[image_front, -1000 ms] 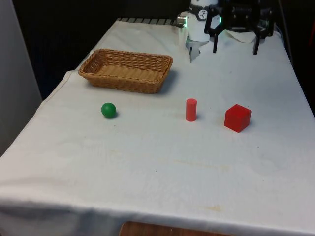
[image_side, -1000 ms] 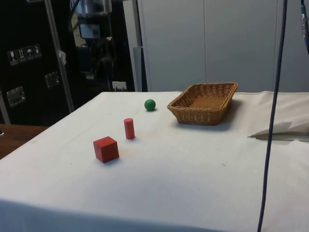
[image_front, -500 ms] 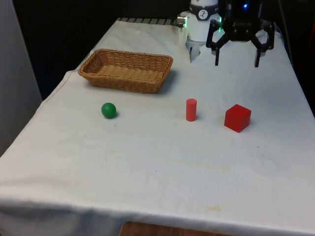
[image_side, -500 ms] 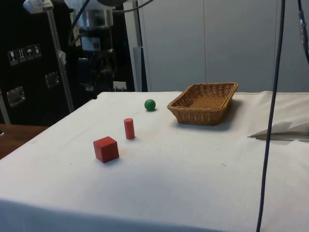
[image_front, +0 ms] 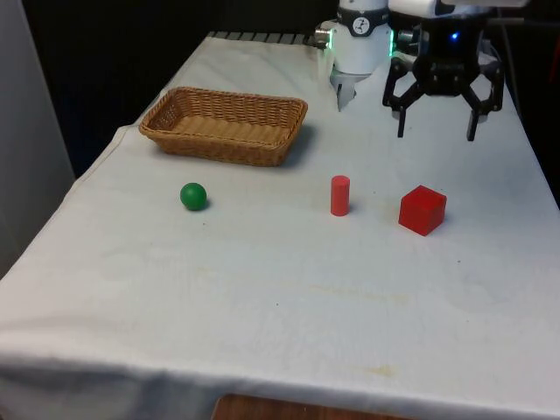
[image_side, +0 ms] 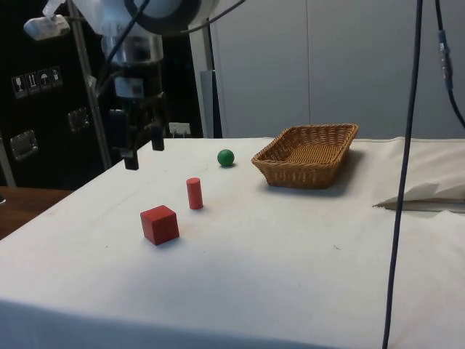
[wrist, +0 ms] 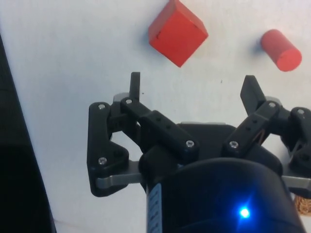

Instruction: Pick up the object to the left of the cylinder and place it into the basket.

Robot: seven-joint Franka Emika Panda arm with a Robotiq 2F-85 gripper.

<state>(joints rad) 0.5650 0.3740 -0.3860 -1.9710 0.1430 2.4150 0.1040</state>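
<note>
A: Where are the jaws right now?

B: Hanging in the air above the table, fingers pointing down. They're spread wide and hold nothing. In the side view the jaws sit clear of the cloth, and the wrist view shows the two fingertips well apart with bare cloth between them.

A: What's closest to them?

B: The red cube, on the table just ahead of the fingertips and below them. In the wrist view the red cube lies just beyond the fingertips, not touching.

A: And the cylinder?

B: The red cylinder stands upright, off to one side of the jaws, beside the cube but apart from it. It's the same in the side view.

A: The thing to be picked up?

B: The green ball rests on the table well away from the jaws, beyond the cylinder from them. The wicker basket is also well apart from the jaws, near the ball. The side view shows the ball just beside the basket, not touching.
</note>
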